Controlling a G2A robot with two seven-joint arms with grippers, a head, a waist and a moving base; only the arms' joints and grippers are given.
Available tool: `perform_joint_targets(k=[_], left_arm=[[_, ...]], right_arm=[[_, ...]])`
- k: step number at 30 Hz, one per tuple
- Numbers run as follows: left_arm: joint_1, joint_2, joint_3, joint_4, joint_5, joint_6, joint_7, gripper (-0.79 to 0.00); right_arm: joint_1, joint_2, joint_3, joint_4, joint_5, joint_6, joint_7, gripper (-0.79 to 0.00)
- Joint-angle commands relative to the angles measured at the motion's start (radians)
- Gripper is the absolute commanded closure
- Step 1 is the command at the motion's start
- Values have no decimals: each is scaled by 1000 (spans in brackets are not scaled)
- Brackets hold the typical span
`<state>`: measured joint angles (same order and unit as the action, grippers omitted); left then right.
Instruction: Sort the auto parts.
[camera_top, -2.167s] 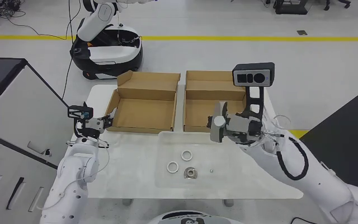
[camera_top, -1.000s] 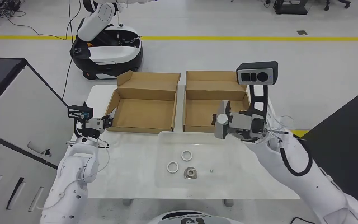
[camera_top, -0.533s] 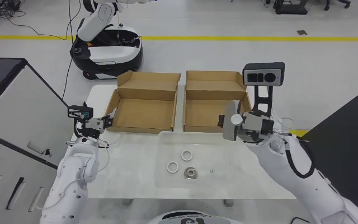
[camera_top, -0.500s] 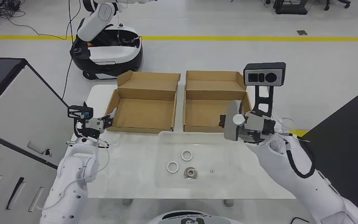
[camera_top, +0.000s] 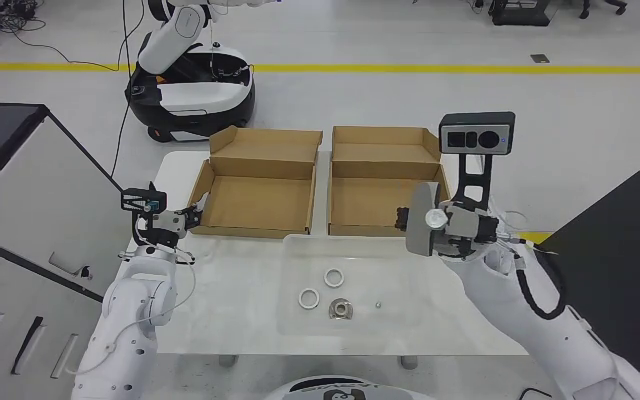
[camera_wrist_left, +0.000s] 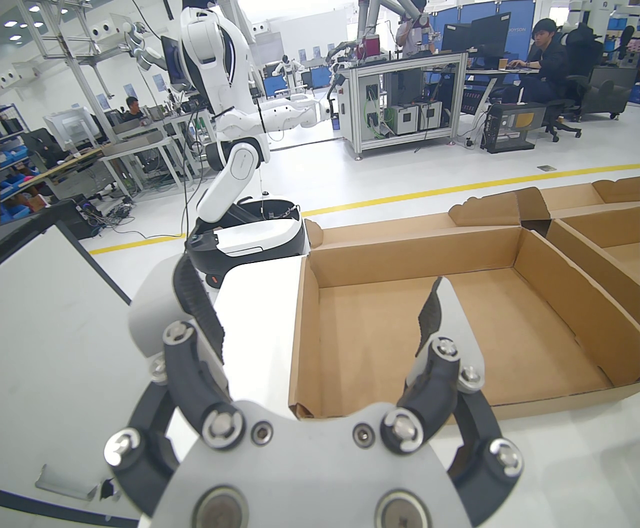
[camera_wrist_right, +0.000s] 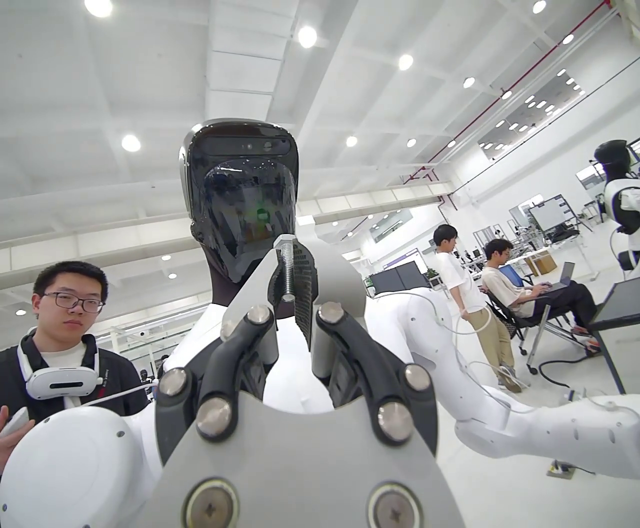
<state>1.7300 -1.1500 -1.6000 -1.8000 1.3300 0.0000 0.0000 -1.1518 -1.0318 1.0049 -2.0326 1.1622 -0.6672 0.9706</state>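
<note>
We see the right gripper (camera_wrist_right: 287, 260) turned upward, clamped on a bolt (camera_wrist_right: 286, 272), apparently above the right box's (camera_top: 365, 205) near edge. The left gripper (camera_wrist_left: 310, 280) hangs wide open beside the left box (camera_wrist_left: 525, 325). White rings (camera_top: 334, 277) and a metal part (camera_top: 342, 310) lie in the tray (camera_top: 300, 255) on the worktop (camera_top: 230, 290).

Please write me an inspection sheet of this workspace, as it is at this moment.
Surface: white table, bearing left box, right box, clear tray.
Job's things: white ring, another white ring and metal part in tray; bolt in right gripper.
Clutter: small greenish bit in tray, too small to identify.
Grippers: left gripper open, beside left box; right gripper shut on bolt, by right box.
Cables: white cable along right arm.
Surroundings: another robot, yellow floor line.
</note>
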Motion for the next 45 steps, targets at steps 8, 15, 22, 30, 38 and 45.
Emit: perform_joint_targets(k=[8,15,22,30,38,45], left_arm=[[0,0,0,0,0,0,0,-785],[0,0,0,0,0,0,0,-785],[0,0,0,0,0,0,0,-785],[0,0,0,0,0,0,0,-785],[0,0,0,0,0,0,0,-785],[0,0,0,0,0,0,0,-785]], right_arm=[[0,0,0,0,0,0,0,0],[-19,1,16,0,-71,42,-49,0],[-73,29,164,-1,-428,345,-217,0],[-108,73,391,-79,-771,725,-216,0],[-36,103,452,-93,-1050,938,-48,0],[112,122,389,-15,-1278,1022,140,0]])
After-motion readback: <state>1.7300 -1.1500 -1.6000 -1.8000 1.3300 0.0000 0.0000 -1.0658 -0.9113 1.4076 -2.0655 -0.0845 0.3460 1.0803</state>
